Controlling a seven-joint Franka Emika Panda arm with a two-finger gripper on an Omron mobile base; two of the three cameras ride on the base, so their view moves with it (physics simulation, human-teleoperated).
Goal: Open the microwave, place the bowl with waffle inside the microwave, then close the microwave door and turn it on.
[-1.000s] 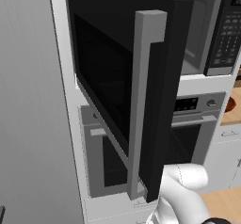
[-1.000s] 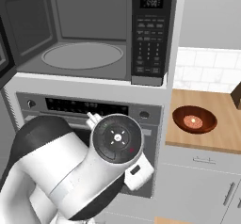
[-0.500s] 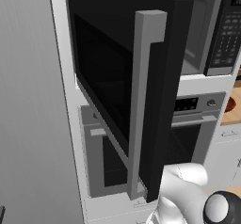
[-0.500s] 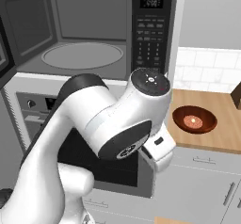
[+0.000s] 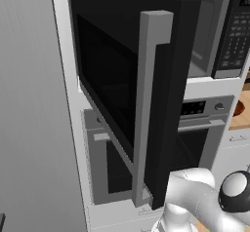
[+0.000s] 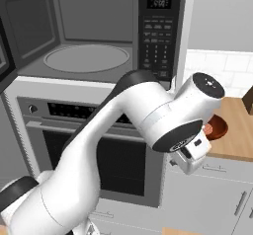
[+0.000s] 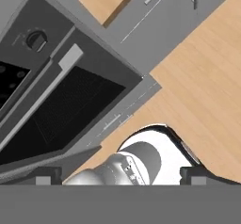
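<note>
The microwave [image 6: 86, 41] stands open, its light grey cavity and round turntable [image 6: 86, 58] exposed, the black keypad strip [image 6: 158, 36] to the right. The microwave door [image 5: 122, 80] is swung out towards me, its grey vertical bar handle [image 5: 149, 104] facing the left base view. On the wooden counter [image 6: 237, 135] sits a brown bowl [image 6: 218, 127], half hidden behind my arm, so its contents show only in part. My hand [image 6: 191, 154] hangs just left of the bowl, in front of the counter edge. In the hand view my gripper [image 7: 120, 177] is open with nothing between its fingertips [image 7: 46, 176].
The grey oven [image 6: 74, 125] with its horizontal handle and round knob [image 7: 36, 40] sits under the microwave. Grey cabinet drawers [image 6: 217, 189] lie below the counter. A tall grey panel [image 5: 29, 109] fills the left side. Wooden floor [image 7: 207, 77] is below.
My arm has swung from in front of the oven up and to the right, bringing the hand near the counter and the bowl. The microwave door stays open.
</note>
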